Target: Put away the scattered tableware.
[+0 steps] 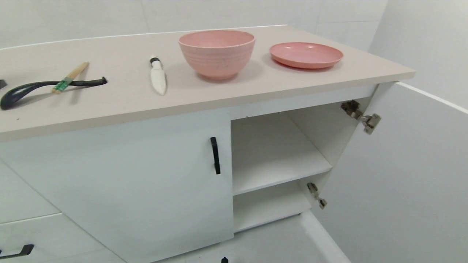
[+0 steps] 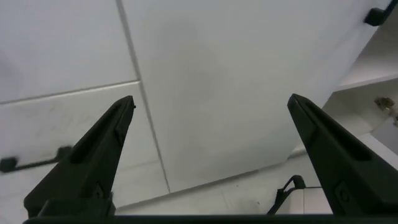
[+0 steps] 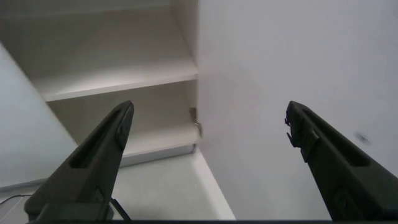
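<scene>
On the beige countertop (image 1: 256,87) stand a pink bowl (image 1: 216,53) and, to its right, a pink plate (image 1: 306,54). Left of the bowl lies a white knife in a sheath (image 1: 158,75). Further left a black ladle (image 1: 44,89) lies with a pair of wooden chopsticks (image 1: 70,77) across it. My left gripper (image 2: 211,106) is open, facing the shut cabinet door (image 2: 236,87) low down. My right gripper (image 3: 208,112) is open too, facing the open cabinet's shelves (image 3: 118,84) and its swung-out door (image 3: 292,93).
Below the counter the right cabinet compartment stands open with a bare shelf (image 1: 274,160); its door (image 1: 409,175) swings out to the right. The left door (image 1: 146,182) is shut, with a black handle (image 1: 215,155). A drawer handle (image 1: 16,251) sits at lower left.
</scene>
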You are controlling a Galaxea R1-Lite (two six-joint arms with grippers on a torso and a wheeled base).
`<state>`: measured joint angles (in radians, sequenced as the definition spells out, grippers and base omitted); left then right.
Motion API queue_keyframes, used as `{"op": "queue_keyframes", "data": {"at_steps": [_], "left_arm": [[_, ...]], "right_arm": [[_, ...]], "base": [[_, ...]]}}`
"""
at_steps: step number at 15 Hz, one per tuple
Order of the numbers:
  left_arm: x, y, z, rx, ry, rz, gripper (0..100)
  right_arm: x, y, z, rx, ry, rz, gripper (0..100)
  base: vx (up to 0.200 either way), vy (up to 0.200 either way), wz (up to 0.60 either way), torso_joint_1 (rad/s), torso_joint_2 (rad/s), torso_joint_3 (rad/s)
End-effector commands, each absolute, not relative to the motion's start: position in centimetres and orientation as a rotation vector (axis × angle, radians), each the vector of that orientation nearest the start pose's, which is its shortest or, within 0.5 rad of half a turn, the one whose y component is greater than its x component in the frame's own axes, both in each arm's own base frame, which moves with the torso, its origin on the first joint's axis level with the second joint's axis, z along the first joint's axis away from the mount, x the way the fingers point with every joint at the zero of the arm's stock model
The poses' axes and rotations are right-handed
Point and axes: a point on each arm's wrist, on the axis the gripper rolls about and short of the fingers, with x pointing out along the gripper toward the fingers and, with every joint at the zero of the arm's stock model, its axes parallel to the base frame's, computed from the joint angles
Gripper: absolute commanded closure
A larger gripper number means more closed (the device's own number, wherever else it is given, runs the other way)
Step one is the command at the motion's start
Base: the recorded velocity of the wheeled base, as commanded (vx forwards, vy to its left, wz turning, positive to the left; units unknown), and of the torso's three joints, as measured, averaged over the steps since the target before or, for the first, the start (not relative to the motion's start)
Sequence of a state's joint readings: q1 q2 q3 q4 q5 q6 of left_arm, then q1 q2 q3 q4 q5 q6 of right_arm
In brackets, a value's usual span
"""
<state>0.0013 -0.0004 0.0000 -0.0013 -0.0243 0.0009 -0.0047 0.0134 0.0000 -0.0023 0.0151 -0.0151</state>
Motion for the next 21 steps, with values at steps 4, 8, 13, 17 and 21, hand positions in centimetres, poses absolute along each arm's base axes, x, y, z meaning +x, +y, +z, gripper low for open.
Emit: {"op": "queue_keyframes", "data": {"at_steps": [4,8,13,17,21], "left_arm": [[-2.26,-0.06,7.55,0.003,0.003,-0.023,0],[-2.26,-0.05,7.57,0.002,0.002,-0.020,0],[-2.26,-0.05,7.57,0.000,0.002,-0.020,0],[-2.26,-0.05,7.57,-0.002,0.002,-0.020,0],[-2.26,-0.05,7.59,-0.032,0.000,-0.020,0]], "right_arm": [[-2.15,0.04,7.62,-0.015,0.014,0.011,0],[-2.15,0.04,7.62,-0.015,0.014,0.011,0],[-2.15,0.04,7.60,-0.017,0.015,0.011,0],[-2.15,0.04,7.62,-0.015,0.014,0.011,0],[-2.15,0.04,7.60,-0.015,0.015,0.011,0]], "base": [[0.100,0.000,0.00,-0.001,0.00,0.000],[0.150,0.000,0.00,-0.003,0.00,0.005],[0.000,0.000,0.00,0.044,-0.06,-0.012],[0.000,0.000,0.00,0.243,-0.11,-0.130],[0.000,0.000,0.00,0.204,-0.63,-0.195]]}}
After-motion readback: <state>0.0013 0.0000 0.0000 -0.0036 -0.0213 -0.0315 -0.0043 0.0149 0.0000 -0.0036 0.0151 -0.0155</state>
